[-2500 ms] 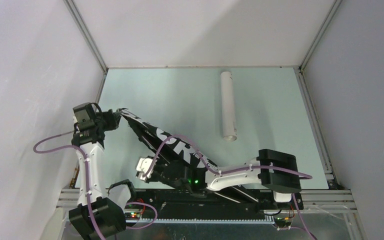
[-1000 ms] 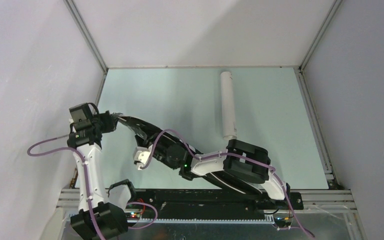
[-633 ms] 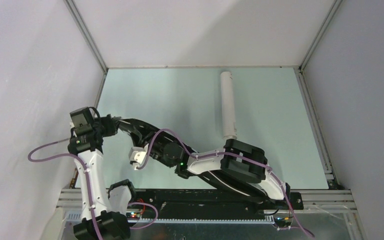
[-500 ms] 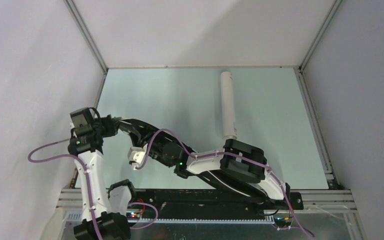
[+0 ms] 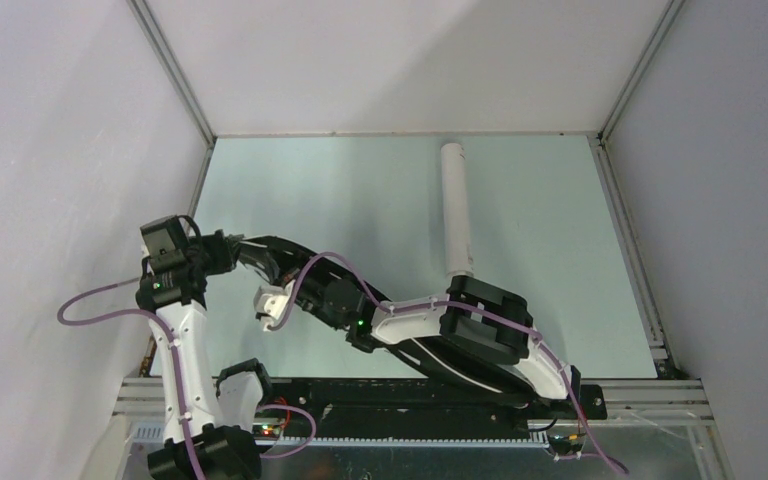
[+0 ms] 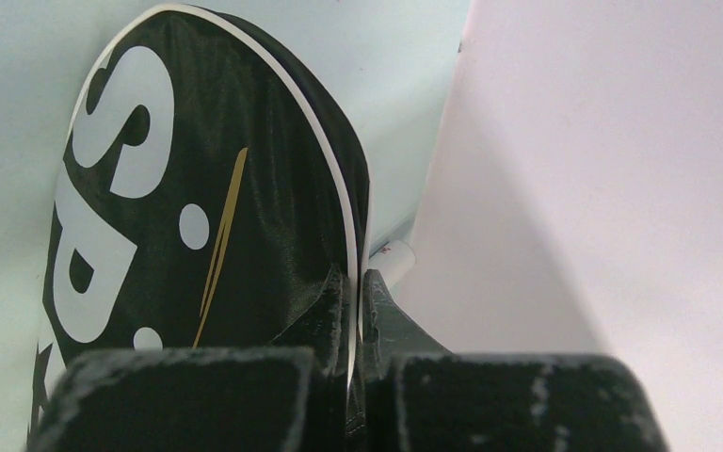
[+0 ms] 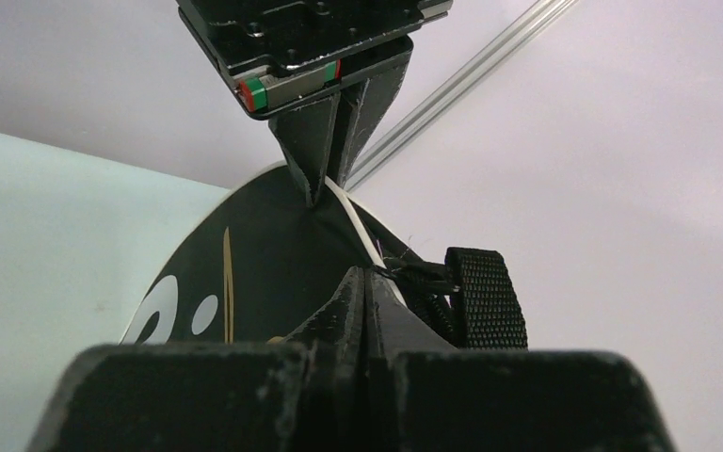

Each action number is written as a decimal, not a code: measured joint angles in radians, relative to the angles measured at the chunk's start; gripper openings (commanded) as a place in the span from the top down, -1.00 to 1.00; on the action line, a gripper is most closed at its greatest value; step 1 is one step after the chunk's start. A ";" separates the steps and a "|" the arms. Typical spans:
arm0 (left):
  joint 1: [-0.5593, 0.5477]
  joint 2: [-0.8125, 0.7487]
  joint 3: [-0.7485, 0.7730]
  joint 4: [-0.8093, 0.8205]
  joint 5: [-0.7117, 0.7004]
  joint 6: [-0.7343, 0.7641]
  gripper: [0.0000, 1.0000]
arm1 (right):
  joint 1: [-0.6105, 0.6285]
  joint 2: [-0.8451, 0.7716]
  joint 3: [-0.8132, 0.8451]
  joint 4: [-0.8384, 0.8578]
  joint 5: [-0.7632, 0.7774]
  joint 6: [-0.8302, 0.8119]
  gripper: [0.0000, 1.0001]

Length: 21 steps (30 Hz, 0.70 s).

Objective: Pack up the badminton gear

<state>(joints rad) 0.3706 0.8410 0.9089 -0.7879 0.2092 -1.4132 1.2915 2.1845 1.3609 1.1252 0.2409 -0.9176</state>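
The black bag lettered "SPORT" [image 5: 272,256] lies at the table's left side, held up at its rounded end; it also shows in the left wrist view [image 6: 198,198] and the right wrist view [image 7: 264,254]. My left gripper [image 5: 223,247] is shut on the white-piped rim of the bag [image 6: 358,282]. My right gripper [image 5: 282,283] is shut on the bag's edge [image 7: 365,275], close below the left gripper [image 7: 331,179] and beside a black webbing loop [image 7: 486,297]. The long white tube [image 5: 457,210] lies apart at the back middle. Rackets and shuttlecocks are out of view.
The left wall [image 5: 80,150] stands close behind my left gripper, with a metal frame rail [image 5: 172,75] along the corner. My right arm [image 5: 480,325] stretches across the near part of the table [image 5: 360,190]. Purple cables [image 5: 100,305] loop beside the left arm.
My right gripper has slid up and left along the bag toward the left gripper. The bag's held end has shifted slightly toward the near side. The tube has not moved.
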 measured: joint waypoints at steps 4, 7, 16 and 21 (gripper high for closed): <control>0.000 0.000 0.000 0.000 -0.001 0.000 1.00 | -0.001 -0.006 -0.014 0.008 0.000 0.011 1.00; -0.002 0.000 0.000 -0.001 -0.006 0.003 1.00 | -0.003 -0.044 -0.081 0.024 -0.010 0.035 1.00; -0.003 0.000 0.017 -0.027 -0.041 0.010 1.00 | -0.008 -0.228 -0.264 0.023 -0.066 0.147 1.00; -0.004 0.000 0.017 -0.027 -0.043 0.010 1.00 | -0.013 -0.255 -0.274 0.021 -0.096 0.179 0.98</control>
<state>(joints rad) 0.3668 0.8413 0.9260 -0.8154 0.1661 -1.4036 1.2785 1.9293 1.0874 1.1465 0.1452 -0.7391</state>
